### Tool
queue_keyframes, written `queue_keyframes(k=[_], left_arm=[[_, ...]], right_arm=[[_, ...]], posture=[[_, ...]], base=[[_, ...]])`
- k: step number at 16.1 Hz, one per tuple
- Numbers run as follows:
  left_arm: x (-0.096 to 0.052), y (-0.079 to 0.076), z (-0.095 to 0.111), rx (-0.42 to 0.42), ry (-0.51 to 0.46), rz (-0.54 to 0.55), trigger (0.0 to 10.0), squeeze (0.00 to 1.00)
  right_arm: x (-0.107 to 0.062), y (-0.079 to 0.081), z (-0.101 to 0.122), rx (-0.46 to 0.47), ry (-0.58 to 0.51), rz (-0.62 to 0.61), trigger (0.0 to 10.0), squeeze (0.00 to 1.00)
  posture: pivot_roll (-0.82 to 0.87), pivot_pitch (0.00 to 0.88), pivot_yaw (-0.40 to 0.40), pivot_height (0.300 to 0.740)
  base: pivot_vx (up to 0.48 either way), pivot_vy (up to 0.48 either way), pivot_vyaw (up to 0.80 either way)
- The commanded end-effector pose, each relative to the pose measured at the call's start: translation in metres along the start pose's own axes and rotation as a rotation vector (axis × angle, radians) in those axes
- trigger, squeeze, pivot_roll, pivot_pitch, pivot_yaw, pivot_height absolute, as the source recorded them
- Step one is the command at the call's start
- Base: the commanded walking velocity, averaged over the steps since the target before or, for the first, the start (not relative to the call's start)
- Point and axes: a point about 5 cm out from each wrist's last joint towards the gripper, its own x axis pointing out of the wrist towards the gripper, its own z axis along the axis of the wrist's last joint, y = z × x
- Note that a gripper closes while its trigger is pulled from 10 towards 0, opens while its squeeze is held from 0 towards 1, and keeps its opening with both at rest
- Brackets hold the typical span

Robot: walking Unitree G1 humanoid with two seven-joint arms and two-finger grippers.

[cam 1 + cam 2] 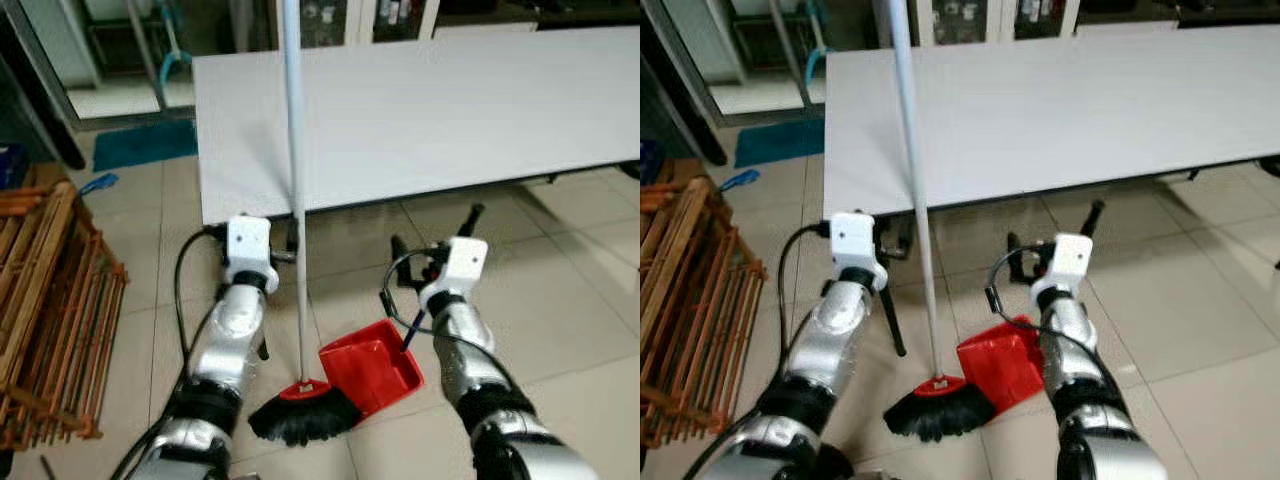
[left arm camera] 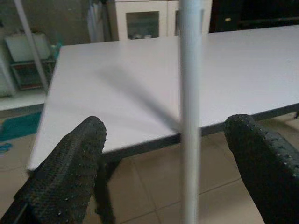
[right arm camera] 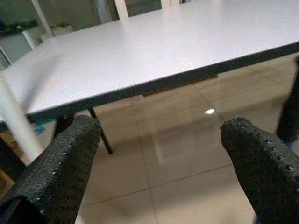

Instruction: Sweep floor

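A big white table stood on the tiled floor. In front of the table, a broom stood upright with its black bristles on the floor, and its long white handle rose past the table's front edge. A red dustpan lay on the floor just beside the bristles, on the side nearer the right arm. The left gripper was near the table's front edge, with its fingers wide apart and the handle between them; the fingers did not look like they touched the handle. The right gripper was also near the table's front edge, above the dustpan, with its fingers spread wide and holding nothing. A wooden rack stood on the floor off to the left of the table, and a blue mat lay on the floor by the table's far left corner.
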Motion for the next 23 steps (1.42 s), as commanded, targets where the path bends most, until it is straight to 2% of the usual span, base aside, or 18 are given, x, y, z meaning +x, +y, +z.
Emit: queue_keyframes(k=[1,23], left_arm=[[0.0006,-0.001,0.0014,-0.006,0.0,-0.001,10.0,0.0],[0.0009,-0.0016,0.001,-0.006,0.005,-0.009,10.0,0.0]], right_arm=[[-0.0008,-0.0016,-0.003,0.011,0.022,-0.006,10.0,0.0],[-0.0011,-0.0016,-0.0027,0.014,0.014,-0.014,10.0,0.0]], posture=[[0.0,0.03,0.004,0.74],[0.0,0.034,0.007,0.74]], base=[[0.285,0.0,-0.8],[0.282,0.0,-0.04]])
